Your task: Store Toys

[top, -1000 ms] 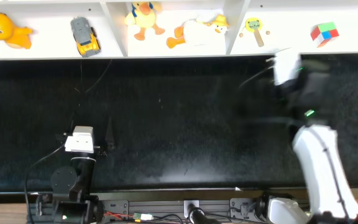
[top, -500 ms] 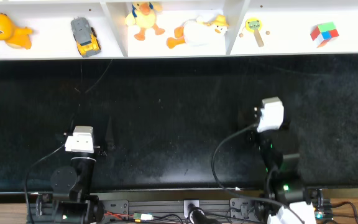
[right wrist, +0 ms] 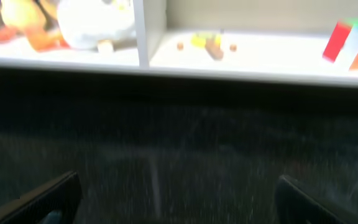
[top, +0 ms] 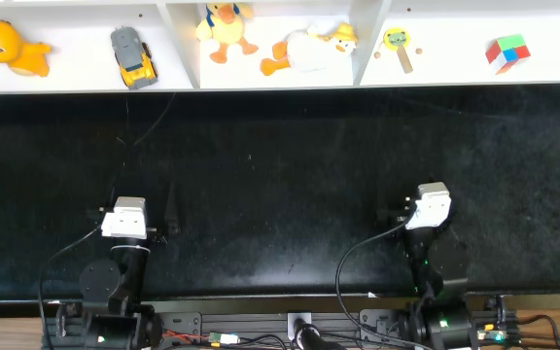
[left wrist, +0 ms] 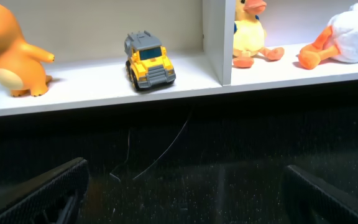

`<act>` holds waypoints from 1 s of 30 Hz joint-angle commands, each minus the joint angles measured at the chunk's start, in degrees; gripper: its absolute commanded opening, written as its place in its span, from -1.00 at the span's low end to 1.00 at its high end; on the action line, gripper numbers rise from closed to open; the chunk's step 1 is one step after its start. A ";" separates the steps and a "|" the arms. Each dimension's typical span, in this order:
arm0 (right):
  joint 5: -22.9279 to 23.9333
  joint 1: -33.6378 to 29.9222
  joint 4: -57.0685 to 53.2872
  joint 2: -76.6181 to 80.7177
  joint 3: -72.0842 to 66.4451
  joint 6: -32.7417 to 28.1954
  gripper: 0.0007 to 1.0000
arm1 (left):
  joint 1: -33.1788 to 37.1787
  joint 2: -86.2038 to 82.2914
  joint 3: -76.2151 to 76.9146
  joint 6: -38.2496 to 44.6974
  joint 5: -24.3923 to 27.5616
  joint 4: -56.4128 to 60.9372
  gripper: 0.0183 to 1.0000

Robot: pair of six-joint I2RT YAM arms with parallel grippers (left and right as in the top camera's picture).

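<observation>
Shelf [top: 261,83]: a white shelf is being shown along the top edge of the top view, being split by two dividers into three compartments.
Orange figure [top: 13,47]: is being kept in the left compartment, at the far upper left of the frame.
Truck [top: 132,55]: is being kept in the same compartment, right of the orange figure and apart from it.
Yellow duck [top: 226,27]: is being kept in the middle compartment, at upper centre.
White duck [top: 304,51]: is being kept lying on its side just beside the yellow duck, on its right.
Small toy [top: 399,47]: is being kept in the right compartment, close to the divider.
Cube [top: 507,52]: is being kept in that compartment too, well apart from the small toy, at upper right.
Mat [top: 280,175]: a black mat is being spread below the shelf, across the middle of the frame.
Left gripper [left wrist: 185,193]: is being held low over the mat at lower left of the top view; its fingers are being kept wide apart, with nothing gripped.
Right gripper [right wrist: 179,199]: is being held low over the mat at lower right; its fingers are being kept wide apart, with nothing gripped.
</observation>
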 commanded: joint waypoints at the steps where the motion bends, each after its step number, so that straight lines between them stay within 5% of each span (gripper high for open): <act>1: 0.07 -0.07 0.50 -2.38 -0.74 0.44 0.99 | 0.26 -0.57 -0.22 0.68 -0.28 -0.11 1.00; 30: -0.76 -5.38 0.37 -10.34 -0.72 0.44 0.99 | 0.26 -0.57 -0.22 0.68 -0.28 -0.11 1.00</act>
